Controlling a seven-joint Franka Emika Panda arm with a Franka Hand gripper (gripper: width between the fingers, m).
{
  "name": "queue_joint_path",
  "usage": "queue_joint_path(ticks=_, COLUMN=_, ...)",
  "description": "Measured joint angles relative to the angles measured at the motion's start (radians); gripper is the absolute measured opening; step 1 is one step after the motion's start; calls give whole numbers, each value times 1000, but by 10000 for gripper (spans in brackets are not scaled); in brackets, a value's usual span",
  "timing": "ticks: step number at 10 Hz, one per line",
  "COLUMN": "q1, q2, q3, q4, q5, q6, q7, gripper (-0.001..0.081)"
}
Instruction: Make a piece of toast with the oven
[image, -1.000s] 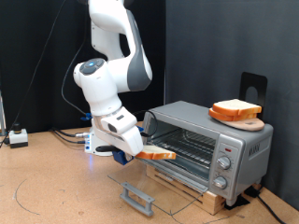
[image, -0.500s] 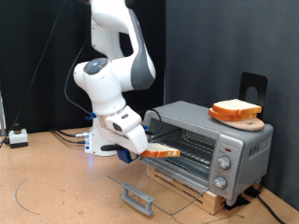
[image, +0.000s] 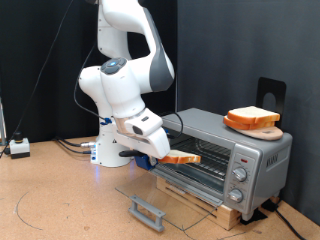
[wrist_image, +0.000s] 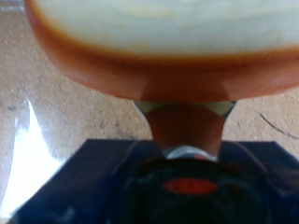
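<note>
At the oven mouth: the tool (image: 165, 156) is held level, pinching the piece of toast (image: 181, 158) by its crust edge.
Toast position: the slice is carried at the front opening of the oven (image: 222, 155), above the wire rack (image: 205, 160); it is not yet seen resting there.
Door: the glass door (image: 172, 203) is already folded down onto the bench (image: 60, 200).
Oven top: two more slices are left on a round board (image: 255, 126).
Progress: insertion is judged unfinished, the knobs (image: 240, 174) untouched.

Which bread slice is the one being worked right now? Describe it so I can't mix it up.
Find the silver oven with its glass door dropped open. At its mouth, the gripper holds the piece of toast flat by one edge. The two other slices lie untouched on the round wooden board on the oven's roof.
</note>
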Motion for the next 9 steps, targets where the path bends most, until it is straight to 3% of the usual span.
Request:
queue_joint_path(ticks=3, q1=4, q2=-28, q3=32, q4=-48, q5=-25, q6=7, q7=47, gripper=413)
queue_joint_path(ticks=6, q1=-16, q2=-9, q3=31, q4=-98, q5=-98, q6=112, q7=62, gripper=413)
queue_joint_path(ticks=9, q1=-44, q2=26, q3=14, q4=-93, q5=-109, q6=141, q7=55, gripper=413)
